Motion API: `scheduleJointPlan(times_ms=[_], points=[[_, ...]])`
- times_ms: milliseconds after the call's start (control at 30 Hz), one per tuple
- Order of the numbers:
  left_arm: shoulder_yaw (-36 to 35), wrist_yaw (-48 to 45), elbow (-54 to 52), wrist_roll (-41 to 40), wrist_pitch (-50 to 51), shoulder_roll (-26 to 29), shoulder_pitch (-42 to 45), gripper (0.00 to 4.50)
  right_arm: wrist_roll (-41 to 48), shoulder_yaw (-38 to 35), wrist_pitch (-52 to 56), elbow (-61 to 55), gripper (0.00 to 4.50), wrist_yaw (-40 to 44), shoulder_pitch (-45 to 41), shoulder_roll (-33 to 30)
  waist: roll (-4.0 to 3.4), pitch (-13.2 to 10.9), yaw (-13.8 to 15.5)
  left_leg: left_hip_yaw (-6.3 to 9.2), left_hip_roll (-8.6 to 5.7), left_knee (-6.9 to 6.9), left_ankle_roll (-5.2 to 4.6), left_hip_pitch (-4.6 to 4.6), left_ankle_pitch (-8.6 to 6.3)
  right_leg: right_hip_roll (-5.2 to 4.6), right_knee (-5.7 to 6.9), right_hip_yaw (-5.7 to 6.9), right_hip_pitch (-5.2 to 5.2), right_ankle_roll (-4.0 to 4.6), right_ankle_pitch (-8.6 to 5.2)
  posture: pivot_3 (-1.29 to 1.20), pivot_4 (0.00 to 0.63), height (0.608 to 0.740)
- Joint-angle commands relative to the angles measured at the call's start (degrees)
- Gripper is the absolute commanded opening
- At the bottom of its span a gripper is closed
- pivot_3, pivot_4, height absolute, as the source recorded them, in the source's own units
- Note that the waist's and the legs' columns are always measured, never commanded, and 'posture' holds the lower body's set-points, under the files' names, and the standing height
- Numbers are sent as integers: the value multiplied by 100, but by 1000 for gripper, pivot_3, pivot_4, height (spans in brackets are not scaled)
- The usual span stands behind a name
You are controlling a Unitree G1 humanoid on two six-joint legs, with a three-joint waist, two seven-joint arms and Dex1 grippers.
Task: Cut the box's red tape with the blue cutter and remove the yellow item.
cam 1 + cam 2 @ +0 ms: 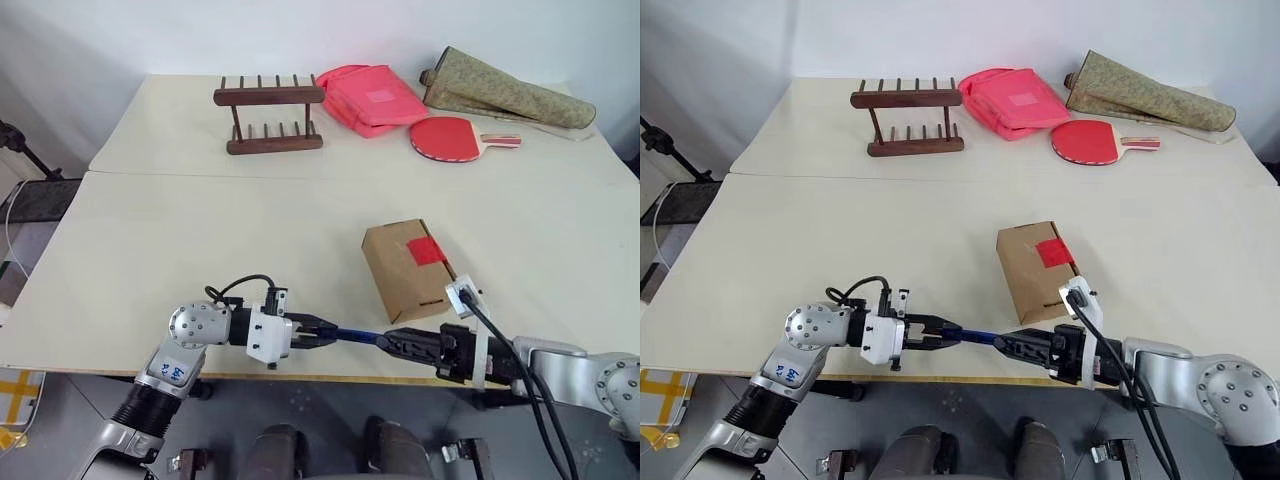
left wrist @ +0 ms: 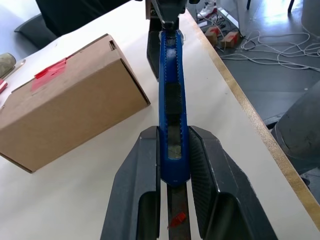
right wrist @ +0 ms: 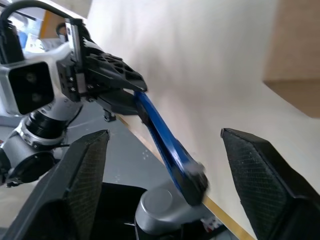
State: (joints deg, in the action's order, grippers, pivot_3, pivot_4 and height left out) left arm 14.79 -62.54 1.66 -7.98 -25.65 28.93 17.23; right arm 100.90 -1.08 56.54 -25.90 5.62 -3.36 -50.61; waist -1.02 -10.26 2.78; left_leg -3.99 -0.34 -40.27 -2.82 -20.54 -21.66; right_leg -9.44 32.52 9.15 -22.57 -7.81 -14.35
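Tabletop point(image 1: 200, 240): left gripper point(image 1: 322, 333) clamps slim blue cutter point(image 1: 355, 337); right gripper point(image 3: 165, 170) spread.

A pale cream table point(image 1: 200, 240), made of two tops meeting at a seam, carries everything. The box point(image 1: 405, 268) lies at about four o'clock from its centre. Along the far side, from eleven to one o'clock, sit a wooden peg rack point(image 1: 270, 115), a pink pouch point(image 1: 372, 98), a red paddle point(image 1: 450, 138) and a patterned fabric roll point(image 1: 505, 90).

Left gripper point(image 3: 131, 90) clamps blue cutter point(image 3: 162, 137); right gripper's 2 fingers point(image 3: 85, 170) apart, perhaps flanking tip.
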Motion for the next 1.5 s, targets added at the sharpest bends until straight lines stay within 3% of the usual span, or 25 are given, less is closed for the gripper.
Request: scheduleJointPlan(times_ms=[33,200,233,400,467,633,700,833,1000,1500], points=[[48,63,-221,-17,-13,-6,-26,461,7,29,46,-29,3230,17,-35,90,0,0,5,1,0,0,0,0,0,0,0,1,0,0,0,0,150,740],[40,87,-237,-22,20,5,-28,461,-8,93,124,-19,3230,47,-25,118,0,0,1,1,0,0,0,-1,0,0,0,1,0,0,0,0,150,740],[32,100,-255,-23,39,10,-38,461,-10,102,137,-8,2954,32,-27,130,0,0,1,1,0,0,0,-1,0,0,0,1,0,0,0,0,150,740],[29,114,-305,-23,73,20,-69,461,-6,93,162,64,2954,47,-102,233,0,0,0,1,0,0,0,-1,0,0,0,0,0,0,0,0,150,740],[37,118,-314,-20,83,19,-74,461,-115,88,142,117,2698,6,-139,285,0,0,-3,0,0,0,0,-1,0,0,0,0,-1,0,0,0,150,740],[42,119,-315,-22,99,14,-71,461,-239,63,156,177,2698,32,-176,403,0,0,-2,1,1,0,0,-2,0,0,0,0,-1,0,0,0,150,740],[42,121,-315,-17,103,13,-66,461,-305,59,180,187,2377,52,-182,418,0,0,-3,1,1,0,0,-2,0,0,-1,0,-1,0,0,0,150,740],[36,138,-321,-10,111,12,-68,461,-410,65,210,172,2377,151,-177,464,0,0,-6,1,1,0,0,-2,0,0,0,1,-2,0,0,0,150,740],[34,150,-328,1,106,18,-82,461,-518,47,255,205,1239,213,-200,525,0,0,-8,1,1,0,0,-3,0,0,-1,1,-2,0,0,0,150,740],[27,179,-363,13,115,29,-90,461,-676,-25,367,229,1239,481,-227,656,0,0,-8,1,1,1,0,-3,0,0,0,0,-3,0,0,0,150,740]])
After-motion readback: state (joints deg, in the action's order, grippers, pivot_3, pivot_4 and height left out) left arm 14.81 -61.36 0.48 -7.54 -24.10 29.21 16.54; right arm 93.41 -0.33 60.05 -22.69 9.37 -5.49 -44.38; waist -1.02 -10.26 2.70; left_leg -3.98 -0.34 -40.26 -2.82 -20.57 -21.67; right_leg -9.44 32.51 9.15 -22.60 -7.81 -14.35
